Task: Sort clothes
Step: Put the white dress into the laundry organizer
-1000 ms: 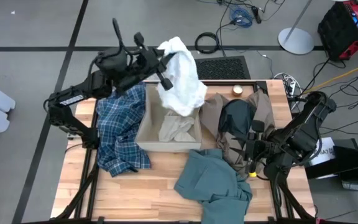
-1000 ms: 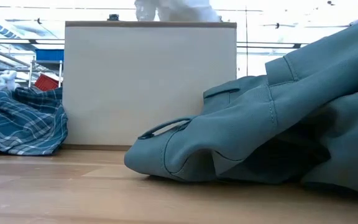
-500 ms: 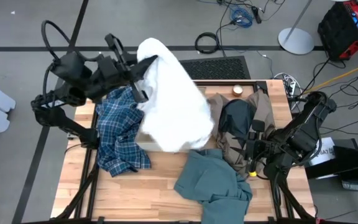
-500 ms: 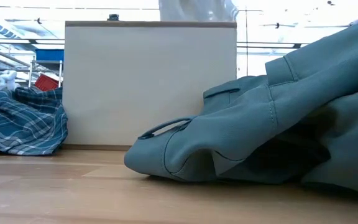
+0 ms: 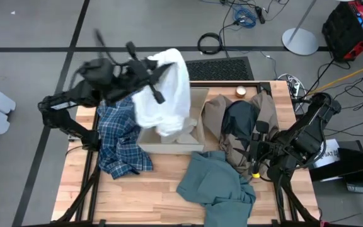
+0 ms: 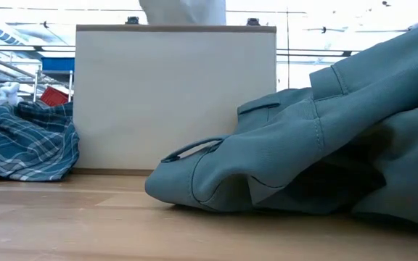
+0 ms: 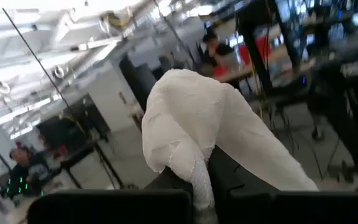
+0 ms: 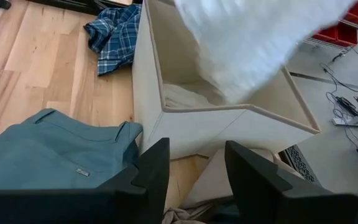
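Your left gripper point(image 5: 158, 74) is pinched on a white piece point(image 5: 167, 94), held in the air over the box point(image 5: 197, 135), its hem hanging into the opening. Another white piece point(image 8: 182, 96) already lies inside the box, so the whites look nearly sorted. Still outside: plaid shirt point(image 5: 121, 135) just left of the box, teal piece point(image 5: 216, 183) in front, taupe piece point(image 5: 216, 113) and dark piece point(image 5: 241, 123) to its right. Your right gripper point(image 5: 257, 151) waits right of the box, fingers spread, empty.
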Robot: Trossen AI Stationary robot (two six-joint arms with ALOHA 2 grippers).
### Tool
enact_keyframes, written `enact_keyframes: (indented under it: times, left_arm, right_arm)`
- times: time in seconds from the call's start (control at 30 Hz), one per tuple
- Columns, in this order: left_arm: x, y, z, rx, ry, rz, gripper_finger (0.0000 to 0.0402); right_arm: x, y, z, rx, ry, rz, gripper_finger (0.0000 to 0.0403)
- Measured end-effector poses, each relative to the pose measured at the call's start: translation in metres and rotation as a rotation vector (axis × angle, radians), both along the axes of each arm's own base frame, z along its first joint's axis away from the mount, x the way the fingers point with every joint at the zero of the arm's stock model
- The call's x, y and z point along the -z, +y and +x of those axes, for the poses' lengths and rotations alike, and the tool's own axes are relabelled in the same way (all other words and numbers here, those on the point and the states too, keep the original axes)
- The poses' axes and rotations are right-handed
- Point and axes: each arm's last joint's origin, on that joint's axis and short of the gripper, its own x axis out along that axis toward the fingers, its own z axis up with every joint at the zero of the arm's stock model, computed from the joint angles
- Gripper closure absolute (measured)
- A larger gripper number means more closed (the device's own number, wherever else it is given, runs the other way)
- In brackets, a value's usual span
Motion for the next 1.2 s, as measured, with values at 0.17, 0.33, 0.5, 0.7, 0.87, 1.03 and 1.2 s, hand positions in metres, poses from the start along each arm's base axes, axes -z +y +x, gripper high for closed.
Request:
enact_keyframes:
  times: [0.17, 0.33, 0.5, 0.7, 0.87, 1.03, 1.2]
  left_arm:
    - [0.035, 0.013, 0.033, -0.039, 0.191, -0.060, 0.0389]
    - [0.069, 0.024, 0.045, -0.086, 0.422, -0.151, 0.0389]
    - [0.098, 0.028, 0.033, -0.150, 0.687, -0.274, 0.0389]
    - [0.111, 0.030, 0.021, -0.209, 0.776, -0.398, 0.0389]
    - [0.129, 0.028, 0.038, -0.082, 0.747, -0.447, 0.0389]
    - [0.169, 0.028, 0.062, 0.047, 0.714, -0.460, 0.0389]
    - [0.205, 0.027, 0.073, 0.142, 0.688, -0.482, 0.0389]
  right_arm:
    - [0.000, 0.000, 0.000, 0.000, 0.001, 0.001, 0.0261]
    - [0.000, 0.000, 0.000, 0.000, 0.002, 0.011, 0.0261]
    - [0.000, 0.000, 0.000, -0.001, 0.004, 0.013, 0.0261]
    - [0.012, 0.000, 0.000, -0.003, 0.037, -0.029, 0.0261]
    - [0.014, -0.001, 0.001, 0.004, 0.041, -0.040, 0.0261]
    - [0.014, 0.000, 0.001, 0.008, 0.036, -0.032, 0.0261]
    - [0.014, 0.000, 0.001, 0.008, 0.033, -0.028, 0.0261]
